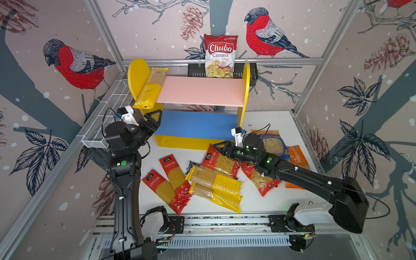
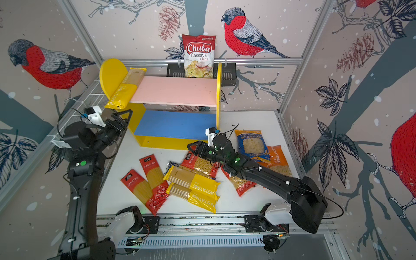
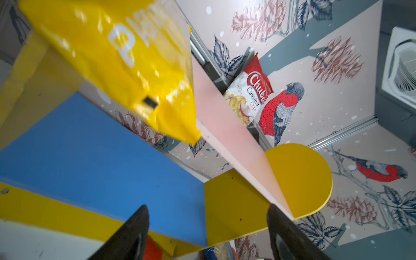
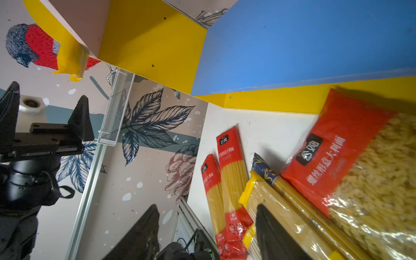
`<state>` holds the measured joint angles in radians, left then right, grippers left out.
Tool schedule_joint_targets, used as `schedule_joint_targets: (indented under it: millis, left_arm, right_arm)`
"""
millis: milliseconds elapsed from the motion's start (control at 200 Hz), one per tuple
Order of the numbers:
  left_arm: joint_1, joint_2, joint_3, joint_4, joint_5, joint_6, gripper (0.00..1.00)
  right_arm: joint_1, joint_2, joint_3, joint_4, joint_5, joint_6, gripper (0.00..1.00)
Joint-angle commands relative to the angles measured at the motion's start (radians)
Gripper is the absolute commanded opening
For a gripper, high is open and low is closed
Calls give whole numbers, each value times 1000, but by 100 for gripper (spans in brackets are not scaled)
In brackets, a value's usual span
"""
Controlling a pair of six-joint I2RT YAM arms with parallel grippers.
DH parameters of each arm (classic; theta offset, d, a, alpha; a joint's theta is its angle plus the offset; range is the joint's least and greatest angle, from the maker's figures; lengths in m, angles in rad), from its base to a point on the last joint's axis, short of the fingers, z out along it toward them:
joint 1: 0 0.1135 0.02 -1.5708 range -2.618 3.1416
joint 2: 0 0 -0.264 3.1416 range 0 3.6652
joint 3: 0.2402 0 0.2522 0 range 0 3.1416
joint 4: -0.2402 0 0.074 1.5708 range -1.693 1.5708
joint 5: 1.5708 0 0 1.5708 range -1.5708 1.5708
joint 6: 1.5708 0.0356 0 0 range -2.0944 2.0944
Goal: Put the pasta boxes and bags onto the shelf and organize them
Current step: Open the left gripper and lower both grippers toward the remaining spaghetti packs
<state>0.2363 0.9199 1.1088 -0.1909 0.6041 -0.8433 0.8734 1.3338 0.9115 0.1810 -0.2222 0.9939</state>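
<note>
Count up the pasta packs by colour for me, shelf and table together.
Yellow PASTATIME packs: 3
Red packs: 4
Dark blue pack: 1
Blue bag: 1
Orange bag: 1
Total: 10

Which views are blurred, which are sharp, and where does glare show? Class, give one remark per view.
Left wrist view: the yellow PASTATIME pack is smeared, its lettering hardly readable. Right wrist view: the red pasta bag looks soft close up, and glare streaks the clear spaghetti wrap. Both top views: sharp, the Chuba bag lettering legible.
</note>
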Motion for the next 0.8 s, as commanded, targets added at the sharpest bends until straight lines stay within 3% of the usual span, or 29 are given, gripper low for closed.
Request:
schedule_joint_targets:
  millis: [0, 285, 415, 575, 795]
  left_arm:
    - [-85, -52, -65, -64, -55, 105, 81]
    - [-658, -143, -335, 25, -371, 178, 81]
    - [-857, -102, -475, 130, -456, 138, 80]
    - [-1015, -7, -629, 297, -522, 66, 77]
    - [-1097, 157, -701, 462, -552, -24, 71]
  right_arm:
    - [-2, -11, -14, -68, 45, -70, 68]
    - [-24, -57, -144, -268, 47, -276, 68]
    - [-27, -76, -222, -305, -8, -312, 68]
    - [-67, -125, -299, -349, -76, -348, 72]
    - [-122, -101, -424, -237, -256, -336, 78]
